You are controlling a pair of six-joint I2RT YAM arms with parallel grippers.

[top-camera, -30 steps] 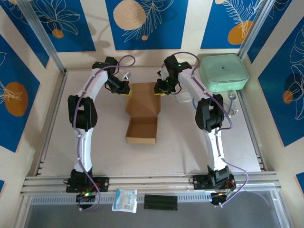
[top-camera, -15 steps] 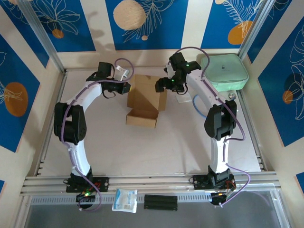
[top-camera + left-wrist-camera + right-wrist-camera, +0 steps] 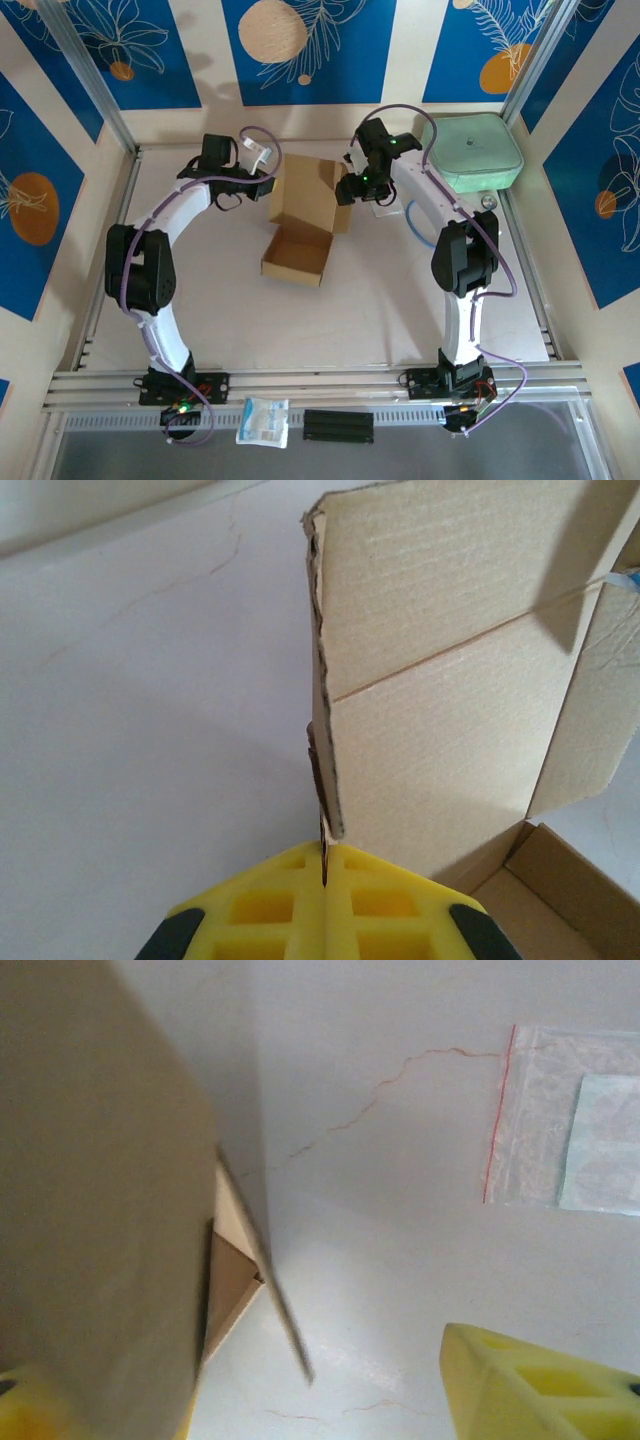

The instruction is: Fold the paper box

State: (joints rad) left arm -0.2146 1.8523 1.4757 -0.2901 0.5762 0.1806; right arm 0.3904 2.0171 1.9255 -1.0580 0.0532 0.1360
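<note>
**Left arm.** The left gripper (image 3: 262,186) is clenched on the left edge of the raised lid panel of the paper box (image 3: 300,225). In the left wrist view its yellow fingertips (image 3: 270,905) meet on the cardboard edge, and the panel stands near upright above them. This grip appears intended to steady the lid while it is folded.

**Centre.** The paper box sits on the table (image 3: 400,310), toward the far side, between the two grippers. Its shallow tray lies open on the near side. The lid rises from the tray's far wall and is not yet closed over the tray.

**Right arm.** The right gripper (image 3: 347,190) stands at the lid's right edge with its jaws released. In the right wrist view one yellow finger (image 3: 530,1390) is clear of the blurred panel, so nothing is clamped. It probably serves as a guide for that edge.

**Far right.** A mint-green case (image 3: 470,152) lies well apart from the work. A clear plastic bag (image 3: 570,1130) lies on the table near the right gripper.
</note>
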